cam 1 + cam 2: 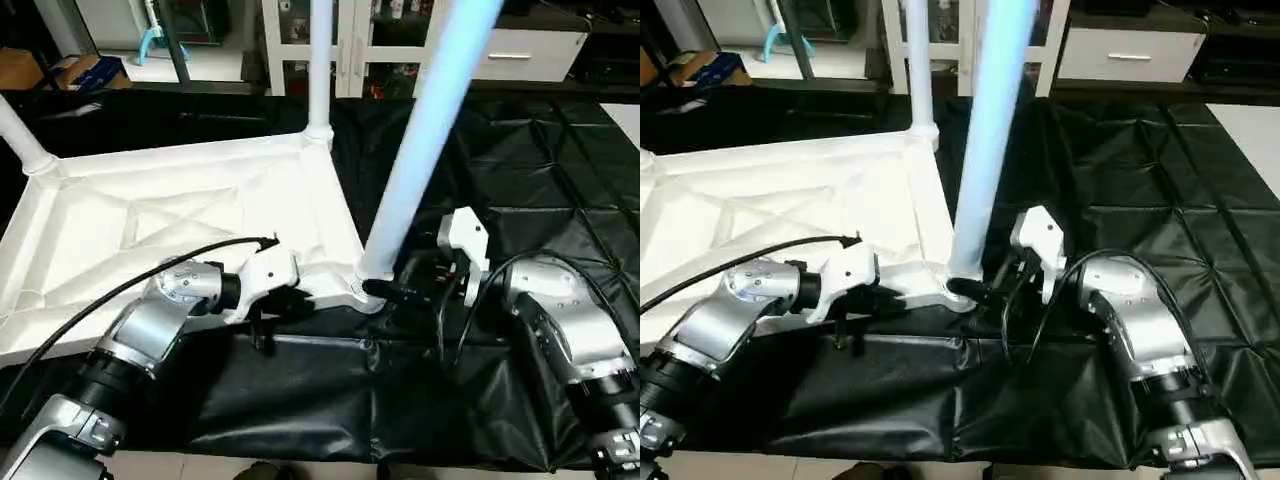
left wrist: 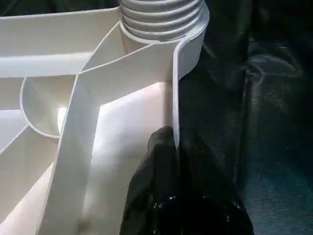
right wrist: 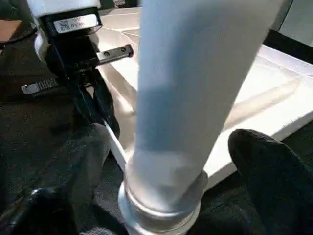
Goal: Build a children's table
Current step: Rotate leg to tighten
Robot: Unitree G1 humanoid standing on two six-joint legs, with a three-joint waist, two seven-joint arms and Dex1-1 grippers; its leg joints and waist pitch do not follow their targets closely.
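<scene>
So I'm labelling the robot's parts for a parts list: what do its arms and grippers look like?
Both forearms are rounded silver shells, with ribbed black segments nearer the body. Each wrist carries a white housing, ending in two black fingers: left gripper, right gripper. A black cable loops along each arm. The left gripper's housing bears a small white printed label.

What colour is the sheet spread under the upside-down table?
Black, with a creased, quilted-looking surface: the sheet shows best in the left eye view, beneath the white tabletop.

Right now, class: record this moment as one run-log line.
left gripper: shut on tabletop rim | right gripper: open around near-corner leg base | legs standing: three | tabletop: underside up
</scene>
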